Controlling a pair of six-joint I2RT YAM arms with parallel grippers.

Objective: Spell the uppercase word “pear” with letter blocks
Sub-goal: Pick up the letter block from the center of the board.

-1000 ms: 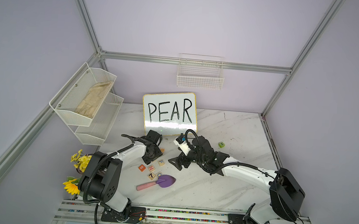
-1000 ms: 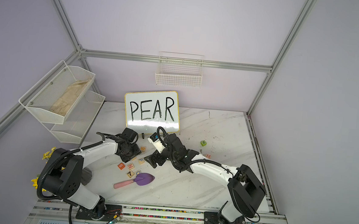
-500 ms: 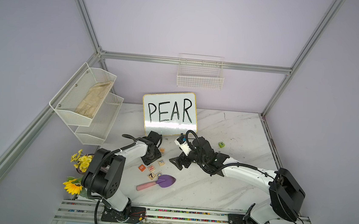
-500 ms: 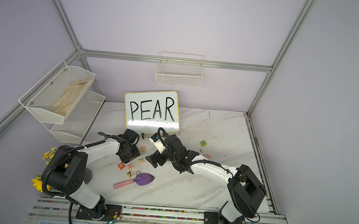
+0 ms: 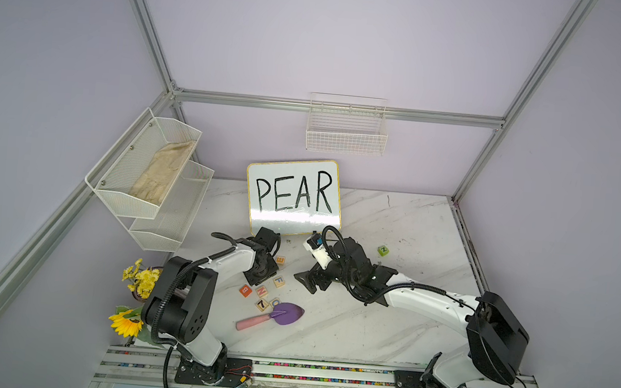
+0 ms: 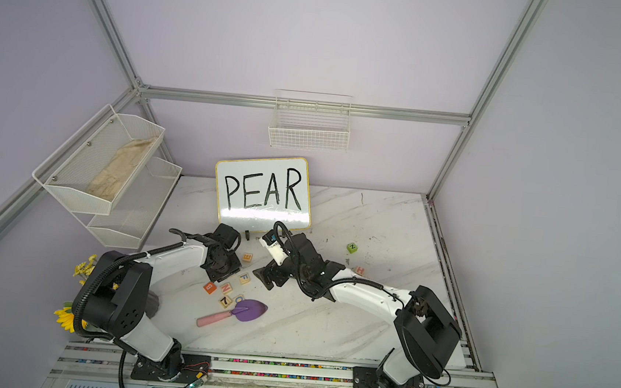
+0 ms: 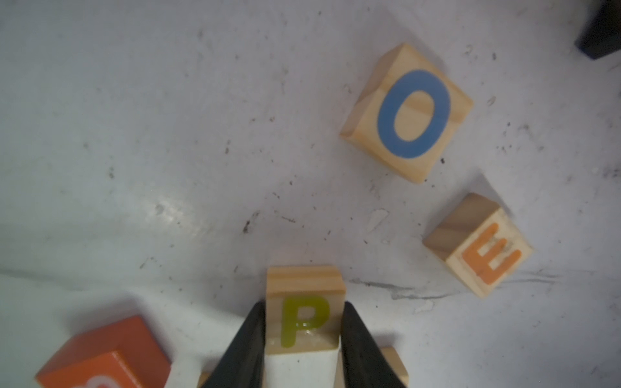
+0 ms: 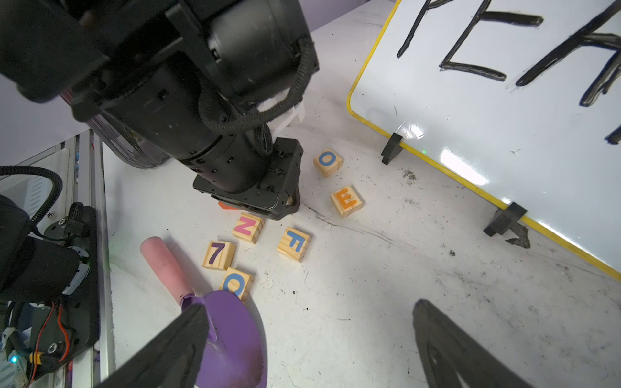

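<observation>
At table point(image 5: 385, 324) back edge, middle: whiteboard point(image 5: 293, 197). Before it, P block point(image 7: 304, 285) inside left gripper point(image 7: 304, 307); E block point(image 5: 280, 260) just right; F block point(image 5: 279, 281), N block point(image 5: 262, 291) nearer front edge; trowel point(image 5: 285, 313) frontmost. Lone block point(image 5: 383, 250) well apart, toward right edge.

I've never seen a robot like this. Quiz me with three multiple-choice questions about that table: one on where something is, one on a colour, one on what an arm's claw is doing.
1. Where is the E block?
A) in the wall basket
B) on the table, near the O block
C) on the mesh shelf

2. What colour is the trowel blade?
A) purple
B) green
C) orange

3. What is the left gripper doing?
A) standing open and empty
B) shut on the E block
C) shut on the P block

Answers:
1 B: the wrist views show it lying on the marble, a little apart from the O.
2 A: it is purple in both top views.
3 C: its black fingers press both sides of the P.
</observation>
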